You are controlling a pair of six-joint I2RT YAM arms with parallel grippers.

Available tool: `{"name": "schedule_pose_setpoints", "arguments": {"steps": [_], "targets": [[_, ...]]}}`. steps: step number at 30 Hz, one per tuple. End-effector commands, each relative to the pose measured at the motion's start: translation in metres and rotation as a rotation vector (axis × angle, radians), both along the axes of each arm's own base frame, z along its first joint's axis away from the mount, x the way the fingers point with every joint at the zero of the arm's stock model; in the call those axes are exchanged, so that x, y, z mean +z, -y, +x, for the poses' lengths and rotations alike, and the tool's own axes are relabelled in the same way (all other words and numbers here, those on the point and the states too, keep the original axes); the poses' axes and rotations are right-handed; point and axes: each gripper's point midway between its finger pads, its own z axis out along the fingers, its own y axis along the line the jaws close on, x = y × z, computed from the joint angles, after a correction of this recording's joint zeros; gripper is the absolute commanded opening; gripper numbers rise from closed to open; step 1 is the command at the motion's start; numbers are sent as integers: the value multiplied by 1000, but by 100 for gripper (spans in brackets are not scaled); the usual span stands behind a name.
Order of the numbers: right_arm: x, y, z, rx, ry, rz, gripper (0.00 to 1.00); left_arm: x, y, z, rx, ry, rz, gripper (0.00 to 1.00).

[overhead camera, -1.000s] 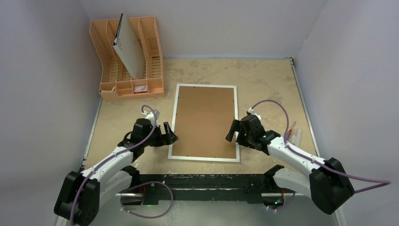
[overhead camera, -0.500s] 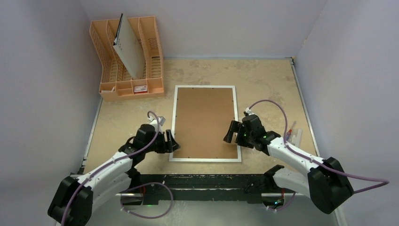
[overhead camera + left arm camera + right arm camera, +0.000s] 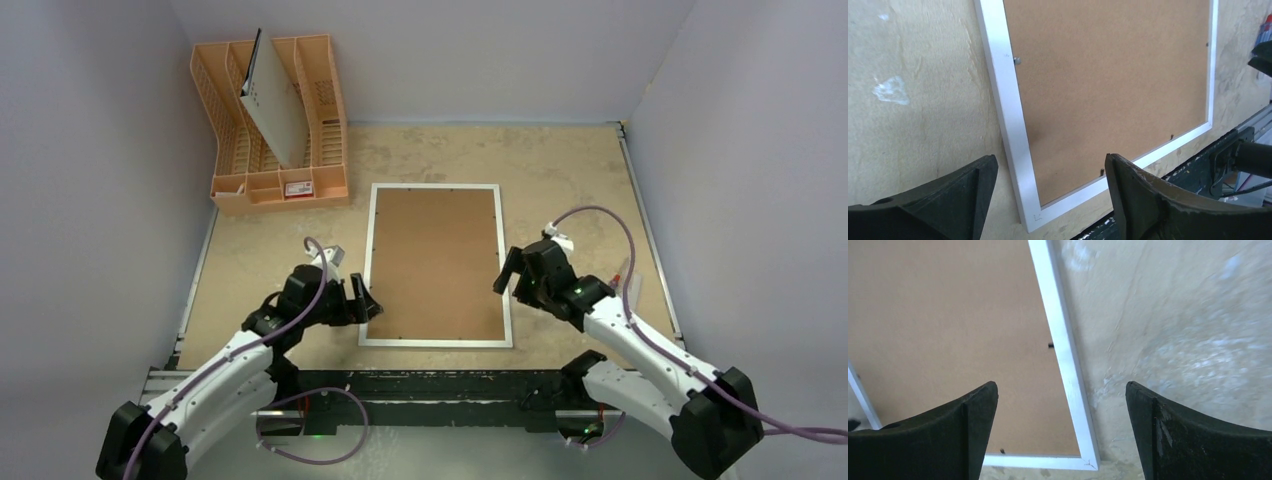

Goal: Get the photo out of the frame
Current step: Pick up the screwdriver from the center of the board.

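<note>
no legible txt, small red-white label [image 3: 298, 187] in orange rack [image 3: 250, 201] unreadable

Top view: high, behind the near edge, facing down over the whole table [image 3: 570, 170]. Left wrist: close above the frame [image 3: 1108, 75], near-left corner. Right wrist: close above near-right corner. All share the frame.

I see the frame [image 3: 435, 265] lying flat on the table, back side up. It is a big rectangle, with its long sides running away from me. The back is plain brown board. A thin white border [image 3: 1013, 120] goes all the way round it. A few little tabs [image 3: 1050, 345] sit along the border's inside edge.
</note>
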Motion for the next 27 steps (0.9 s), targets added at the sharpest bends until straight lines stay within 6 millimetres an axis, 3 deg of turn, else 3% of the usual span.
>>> {"name": "schedule_pose_setpoints", "arguments": {"steps": [1,4,7,12,18,27], "targets": [[43,54,20,-231,132,-205,99,50,-1,23,43,113,7,84],[63,77,21,-327,154,-287,99,75,-8,31,61,145,54,85],[81,86,25,-371,160,-301,99,91,-24,40,121,160,149,86],[72,116,30,-472,51,-249,99,111,-43,54,149,208,282,89],[55,147,26,-580,-66,-147,99,104,-51,64,101,248,396,90],[41,173,14,-694,-149,-223,90,102,-45,64,54,233,392,91]]}}
